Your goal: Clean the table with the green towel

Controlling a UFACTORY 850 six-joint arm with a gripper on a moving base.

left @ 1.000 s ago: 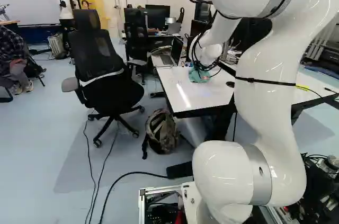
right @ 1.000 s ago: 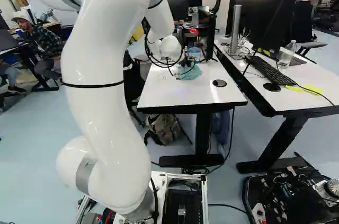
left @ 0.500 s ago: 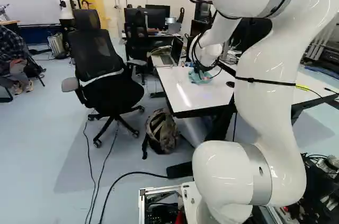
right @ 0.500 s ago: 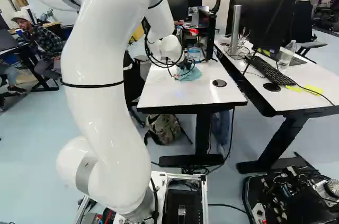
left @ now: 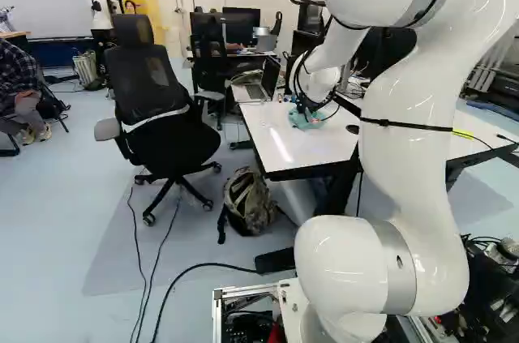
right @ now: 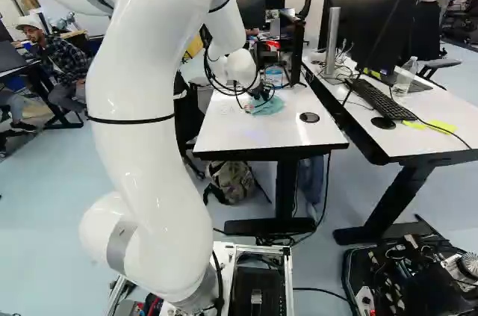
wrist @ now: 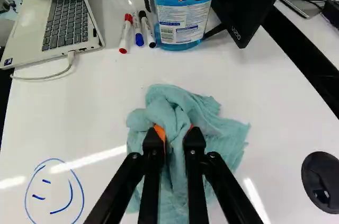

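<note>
White tabletop is marked with a blue drawn face. On it, the green towel is bunched and pinched by the gripper, its two fingers held slightly apart by cloth (orange pads partly visible). Beyond the towel, a bottle is seen standing apart.

1. End effector: black fingers, orange pads.
2. Towel between its fingers: plain pale teal-green.
3. Table under it: white, black edge.
4. Drawing beside it: blue smiley.
5. Markers ahead of it: white, with red, blue and black ends.
6. Bottle ahead: clear, blue liquid, blue-and-white label.
</note>
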